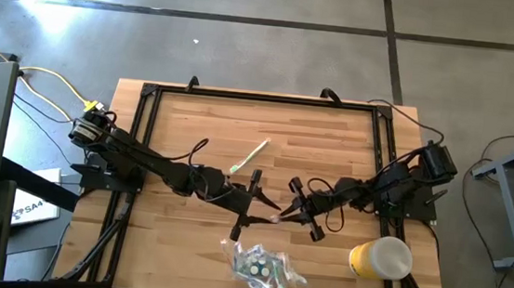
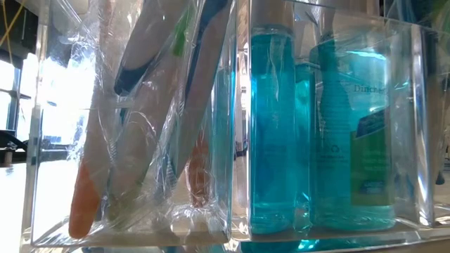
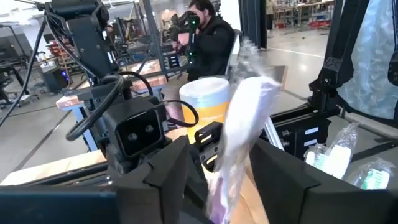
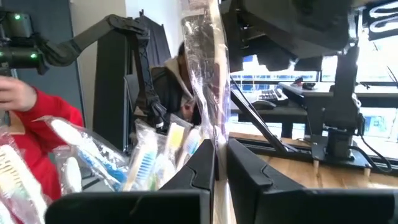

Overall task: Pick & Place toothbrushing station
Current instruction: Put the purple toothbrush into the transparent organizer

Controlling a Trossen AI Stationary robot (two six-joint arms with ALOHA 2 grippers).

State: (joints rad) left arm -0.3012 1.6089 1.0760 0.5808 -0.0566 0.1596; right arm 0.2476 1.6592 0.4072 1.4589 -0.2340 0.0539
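A toothbrush in clear wrap hangs over the middle of the table between my two grippers. My left gripper reaches in from the table's left and is closing on it. My right gripper comes from the right and is shut on its other end. A bare green-and-white toothbrush lies flat on the wood behind them. Close to the low camera stands a clear box with wrapped toothbrushes in one compartment and blue bottles in the other. My left gripper has the wrapped toothbrush between its two fingers, which come level from the table's left, along the toothbrush. The wrap fills only part of the gap between the fingers. The toothbrush is clear of the table. My right gripper pinches the thin edge of the wrap between its two fingers, coming about level from the table's right. The toothbrush runs on ahead of the fingers toward the left gripper, clear of the table.
A heap of wrapped items lies near the table's front edge, just in front of the grippers. A yellow cup with a white lid lies at the front right. People stand beyond the table, one with a red sleeve.
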